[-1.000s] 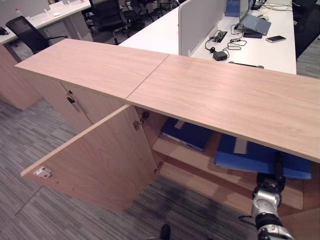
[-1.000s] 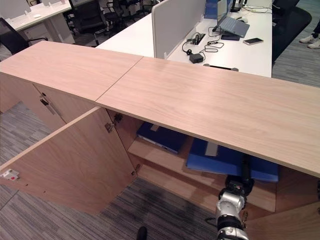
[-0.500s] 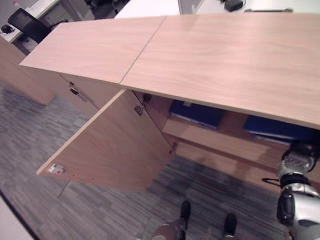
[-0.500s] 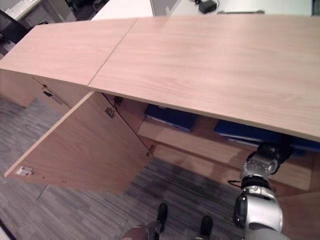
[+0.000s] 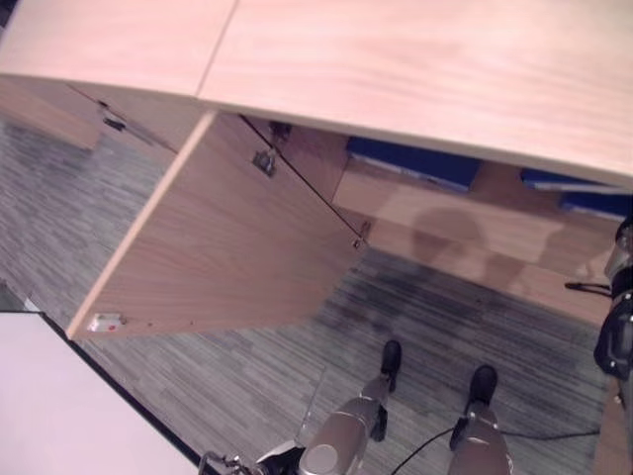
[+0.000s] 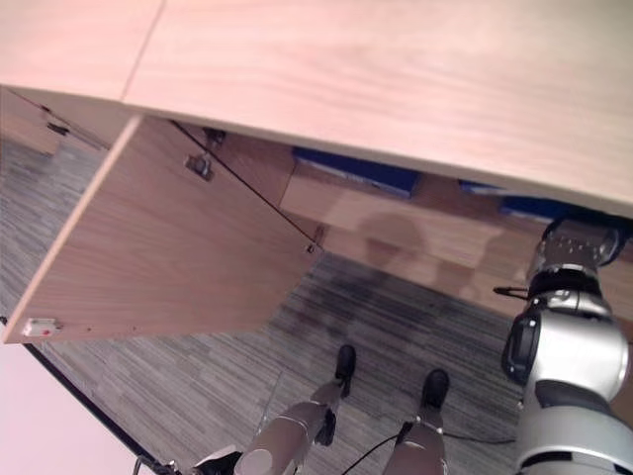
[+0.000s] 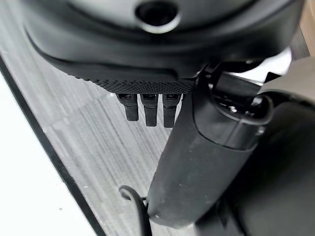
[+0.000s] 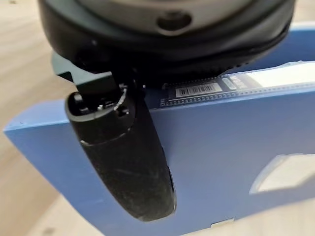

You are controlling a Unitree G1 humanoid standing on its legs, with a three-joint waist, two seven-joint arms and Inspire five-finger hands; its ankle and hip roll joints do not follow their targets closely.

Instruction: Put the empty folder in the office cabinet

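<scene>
Blue folder lies on the cabinet shelf under my right hand, grip unclear; next I withdraw.

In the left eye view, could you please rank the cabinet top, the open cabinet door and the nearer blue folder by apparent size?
1. cabinet top
2. open cabinet door, though it is nearer the camera
3. blue folder, mostly hidden under the top

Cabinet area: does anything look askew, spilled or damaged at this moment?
Nothing stands out. The cabinet door hangs open, hinges in place. Blue folders lie on the shelf inside. In the right wrist view, the right hand has its thumb against a blue folder resting on wood. The carpet shows no spills.
</scene>
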